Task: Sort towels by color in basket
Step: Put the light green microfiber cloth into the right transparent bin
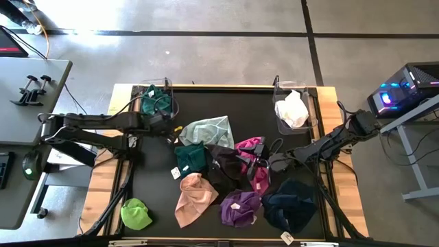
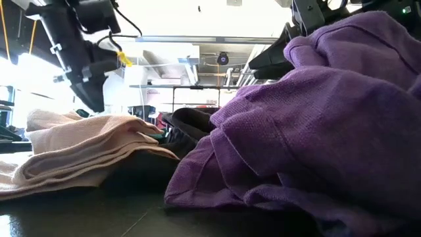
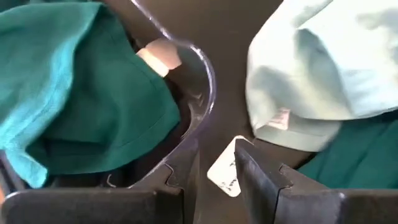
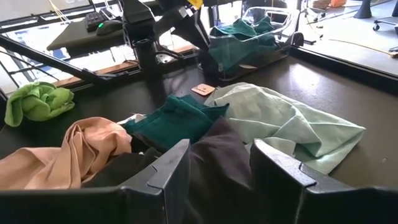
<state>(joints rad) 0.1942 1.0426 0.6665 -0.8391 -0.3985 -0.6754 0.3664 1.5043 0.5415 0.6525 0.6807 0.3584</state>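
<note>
Nearest you, the purple towel and peach towel lie on the tabletop. Mid-table, your right hand stands open over the black towel. Farther, your left hand hovers part-open, empty, beside the clear basket holding dark green towels.

Lots of colour on the black table mat. A dark green towel fills the clear bin, and a white cloth sits in the other clear bin. Loose ones: pale mint towel, another dark green towel, black towel, magenta towel, peach-pink towel, purple towel, navy towel and lime towel. The mint one carries a small white tag with pinkish print.
</note>
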